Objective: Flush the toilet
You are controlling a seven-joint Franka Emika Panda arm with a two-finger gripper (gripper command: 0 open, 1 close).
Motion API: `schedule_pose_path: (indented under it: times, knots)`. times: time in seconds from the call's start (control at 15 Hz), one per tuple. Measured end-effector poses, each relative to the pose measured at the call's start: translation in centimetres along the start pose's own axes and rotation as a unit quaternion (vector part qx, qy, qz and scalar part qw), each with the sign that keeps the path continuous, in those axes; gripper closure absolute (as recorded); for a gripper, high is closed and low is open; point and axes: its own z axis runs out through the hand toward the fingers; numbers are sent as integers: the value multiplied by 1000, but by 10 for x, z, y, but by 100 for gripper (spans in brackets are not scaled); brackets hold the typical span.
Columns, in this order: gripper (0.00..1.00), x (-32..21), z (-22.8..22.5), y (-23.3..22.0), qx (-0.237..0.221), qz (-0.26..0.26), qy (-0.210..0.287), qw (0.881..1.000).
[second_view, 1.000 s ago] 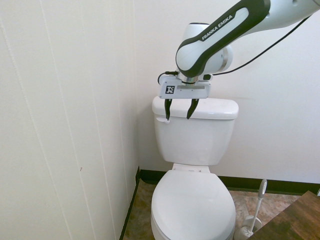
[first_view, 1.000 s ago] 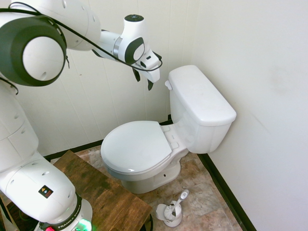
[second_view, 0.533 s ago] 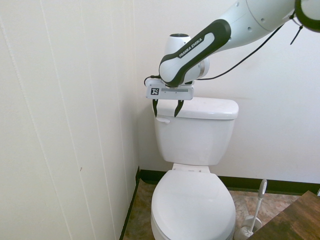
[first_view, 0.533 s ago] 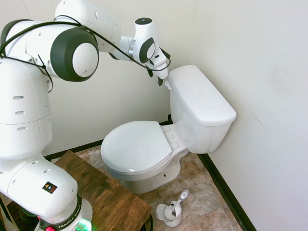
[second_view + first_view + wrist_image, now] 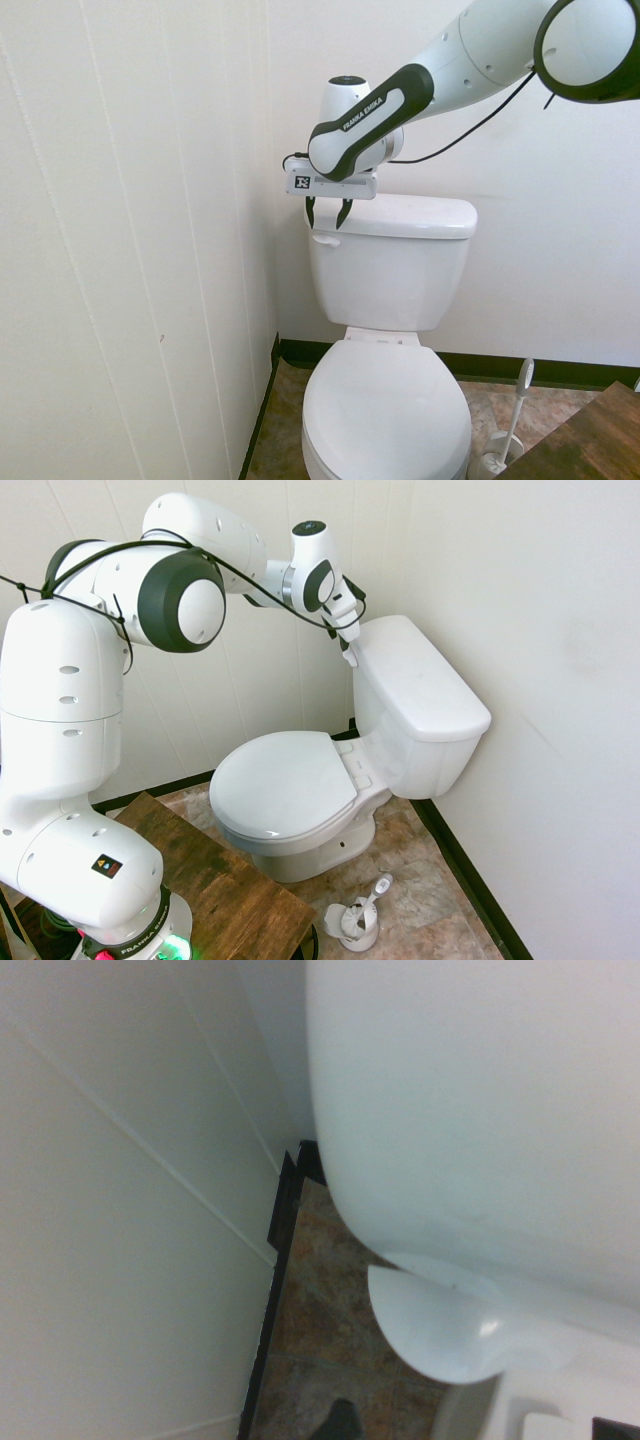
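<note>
The white toilet (image 5: 285,785) stands in the corner with its seat lid down, and its boxy tank (image 5: 415,695) is against the wall. A small white flush lever (image 5: 349,658) sticks out at the tank's upper front corner, on the side nearest the panelled wall. My gripper (image 5: 346,642) hangs fingers-down right above that lever (image 5: 322,238). The second exterior view shows the gripper (image 5: 327,214) open, with its dark fingers (image 5: 311,212) straddling the tank's corner edge and nothing between them. The wrist view shows the tank lid (image 5: 470,1110) and the rounded lever (image 5: 430,1335) from close above.
A toilet brush in its holder (image 5: 358,920) stands on the tiled floor beside the bowl. A brown wooden board (image 5: 215,880) lies by the arm's base. The panelled wall (image 5: 150,250) runs close beside the tank, with a black baseboard (image 5: 275,1260) below.
The gripper has moved from out over the seat side toward the wall and down to the tank's corner, ending just above the flush lever. The toilet is unchanged.
</note>
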Motion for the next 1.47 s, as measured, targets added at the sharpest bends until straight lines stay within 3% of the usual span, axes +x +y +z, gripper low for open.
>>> schedule_pose_path:
  times: [1.47]
  knots:
    - [100,10,66,-14,-12,32,1,999]
